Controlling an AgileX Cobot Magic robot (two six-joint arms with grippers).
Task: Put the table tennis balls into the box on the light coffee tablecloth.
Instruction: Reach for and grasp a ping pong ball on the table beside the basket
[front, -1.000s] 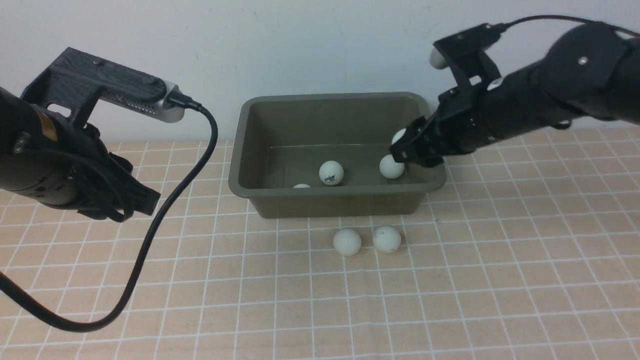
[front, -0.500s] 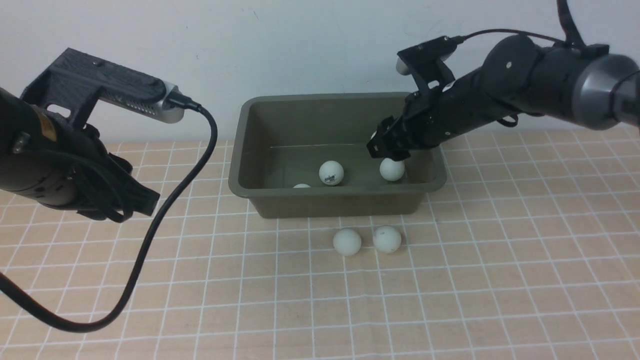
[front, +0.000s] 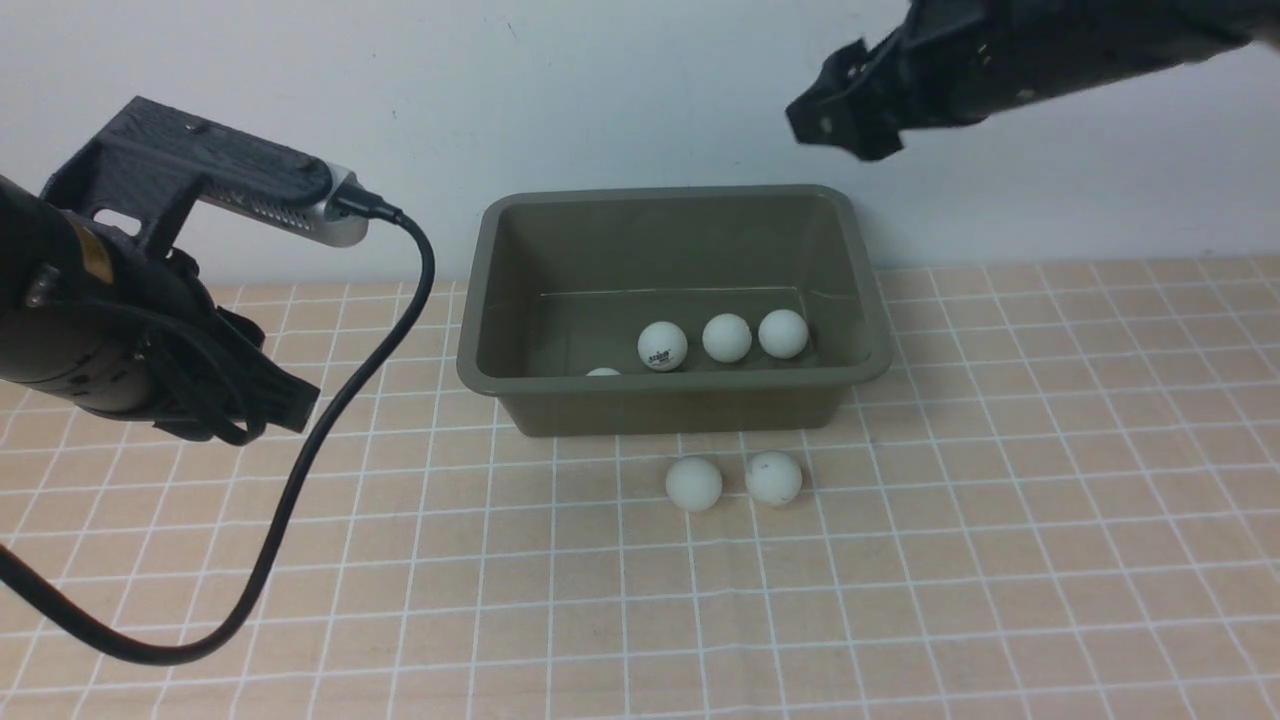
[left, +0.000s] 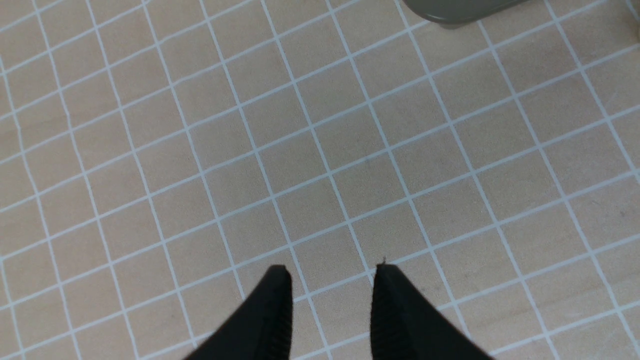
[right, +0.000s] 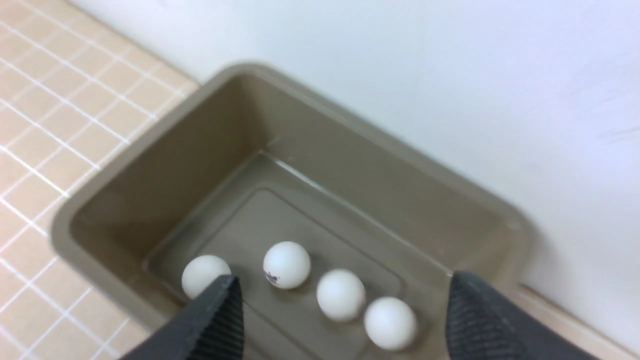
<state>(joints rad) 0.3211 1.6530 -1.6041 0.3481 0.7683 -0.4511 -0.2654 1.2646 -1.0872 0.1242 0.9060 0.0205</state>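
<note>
The olive-green box stands at the back middle of the light coffee tablecloth. Several table tennis balls lie inside it, among them a logo-marked ball, a plain ball and one half hidden by the front wall. Two more balls rest on the cloth just before the box. My right gripper hangs high above the box's right end, open and empty. At the far left my left gripper hovers over bare cloth, its jaws slightly apart with nothing between.
A thick black cable loops from the left wrist camera down across the cloth at the left. A white wall rises directly behind the box. One corner of the box rim shows in the left wrist view.
My right gripper has opened, let a ball drop into the box, and risen up and out of it. The left arm has not moved.
</note>
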